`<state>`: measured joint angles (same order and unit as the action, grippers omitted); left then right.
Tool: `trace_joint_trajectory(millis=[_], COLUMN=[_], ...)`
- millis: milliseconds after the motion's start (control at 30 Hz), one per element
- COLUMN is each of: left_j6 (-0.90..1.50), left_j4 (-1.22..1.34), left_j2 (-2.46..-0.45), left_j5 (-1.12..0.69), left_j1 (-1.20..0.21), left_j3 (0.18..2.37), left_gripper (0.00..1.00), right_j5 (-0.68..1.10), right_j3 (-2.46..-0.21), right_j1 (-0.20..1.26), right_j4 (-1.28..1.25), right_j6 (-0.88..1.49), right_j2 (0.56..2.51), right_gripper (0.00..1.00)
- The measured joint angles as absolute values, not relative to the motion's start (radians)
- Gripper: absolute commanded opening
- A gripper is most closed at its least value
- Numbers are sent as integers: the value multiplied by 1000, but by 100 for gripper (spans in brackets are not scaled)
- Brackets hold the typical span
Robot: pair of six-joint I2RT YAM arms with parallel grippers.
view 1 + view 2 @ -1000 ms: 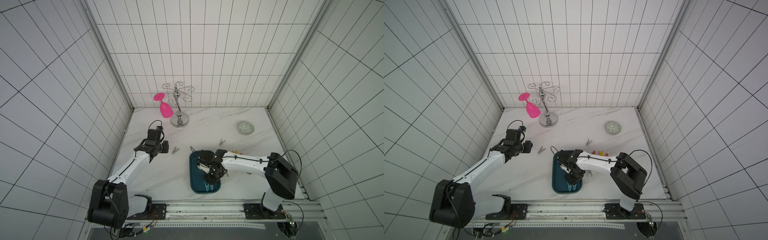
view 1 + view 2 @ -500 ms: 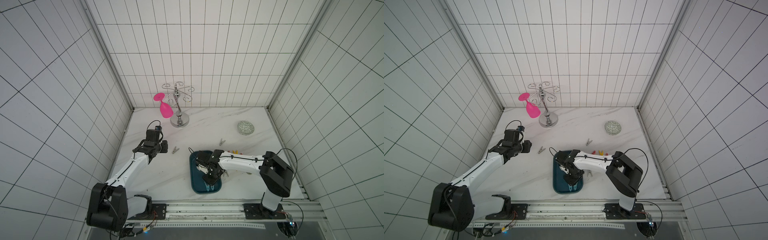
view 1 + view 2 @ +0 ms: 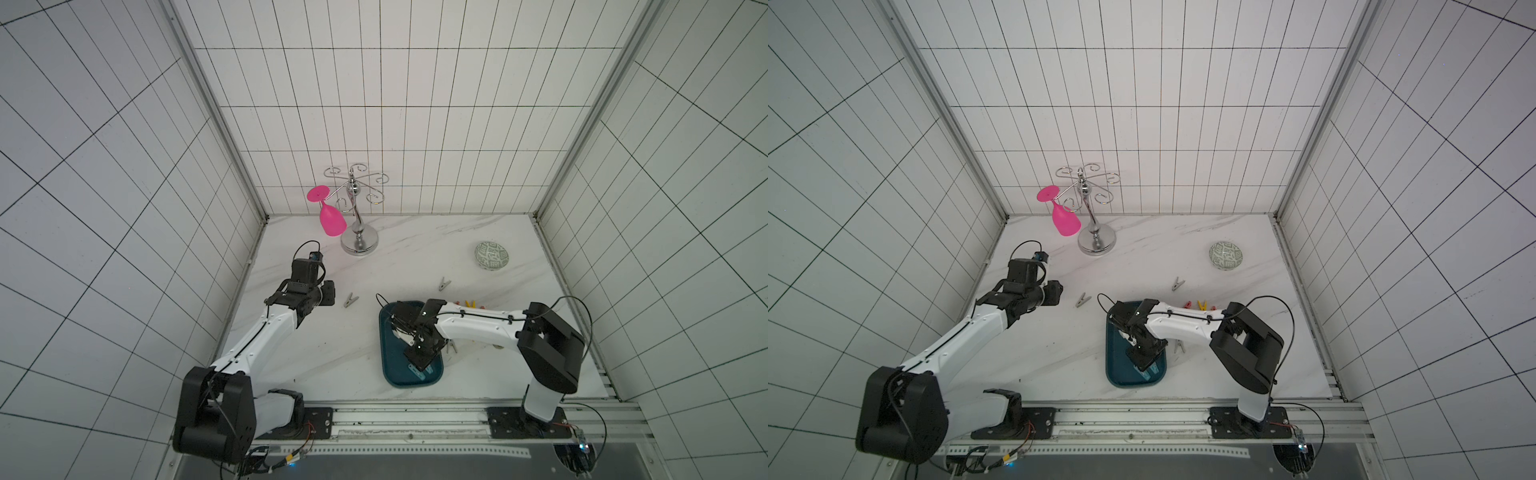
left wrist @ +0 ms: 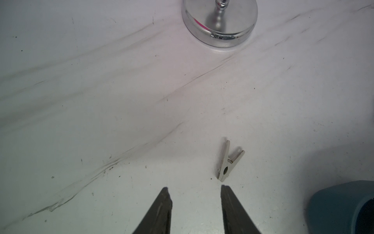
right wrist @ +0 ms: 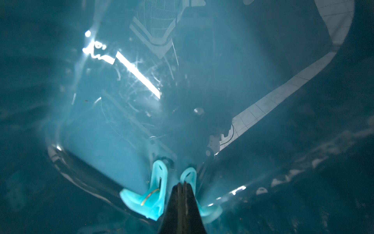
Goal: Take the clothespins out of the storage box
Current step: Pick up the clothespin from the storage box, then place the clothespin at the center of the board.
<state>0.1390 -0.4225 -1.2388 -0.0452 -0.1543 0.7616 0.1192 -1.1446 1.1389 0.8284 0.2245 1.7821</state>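
Note:
The teal storage box [image 3: 386, 357] [image 3: 1111, 361] lies at the front middle of the table. My right gripper [image 3: 419, 361] [image 3: 1142, 359] reaches down into its near end. In the right wrist view the right gripper [image 5: 181, 184] is nearly shut, its tips pinching one of two light blue clothespins [image 5: 155, 194] [image 5: 190, 176] on the box floor. My left gripper [image 3: 330, 293] [image 4: 194, 188] hovers open over the table, with a grey clothespin [image 4: 227, 162] [image 3: 351, 300] just ahead of one finger. Red and yellow clothespins [image 3: 1202, 306] and grey ones [image 3: 1177, 284] [image 3: 1179, 345] lie outside the box.
A chrome glass stand [image 3: 359, 241] with a pink glass [image 3: 332, 220] hanging from it stands at the back left. A small green-patterned bowl [image 3: 491, 255] sits at the back right. A corner of the box [image 4: 340, 206] shows in the left wrist view.
My right gripper has closed its jaws inside the box and shifted slightly toward the near end. The left arm has hardly moved.

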Motion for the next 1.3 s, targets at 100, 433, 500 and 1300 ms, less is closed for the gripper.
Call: trace_joint_trajectory(millis=[100,433,500,1300], left_j6=[139,139,139,25], left_j4=[-422,-422,-422,-495], left_j2=[-1239,-1239,-1239,-1278], left_j5=[-45,-45,-45,-253], left_j1=[-154,-152,-151,-237], left_j3=[762,762,762,822], left_gripper=[42,42,42,41], right_j5=[102,78,78,134], right_j3=[-1145,-1151,-1156,-804], right_j1=[1139,1113,1112,725], right_j4=[823,798,792,707], right_j6=[223,209,208,366], right_j2=[1776,1655,1639,1256], right_gripper=[0,0,0,0])
